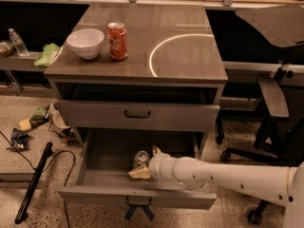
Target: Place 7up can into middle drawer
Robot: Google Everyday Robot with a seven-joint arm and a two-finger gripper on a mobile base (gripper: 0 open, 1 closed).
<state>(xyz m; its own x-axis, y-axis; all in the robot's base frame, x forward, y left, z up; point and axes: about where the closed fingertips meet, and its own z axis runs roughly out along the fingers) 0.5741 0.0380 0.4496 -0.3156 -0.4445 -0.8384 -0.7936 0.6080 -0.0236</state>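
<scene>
The 7up can [141, 157], pale silver with a silver top, stands upright inside the open middle drawer [95, 175], the lowest and deepest grey one. My gripper [147, 162] reaches into this drawer from the right on a white arm. Its pale fingers [139, 173] sit on either side of the can, still open. The can is low, at or just above the drawer floor.
On the cabinet top stand a red Coca-Cola can [118, 41] and a white bowl [86, 42]. The shallower drawer [137, 114] above is shut. A black office chair [273, 103] stands to the right. Litter and a black cable [33, 175] lie on the floor at left.
</scene>
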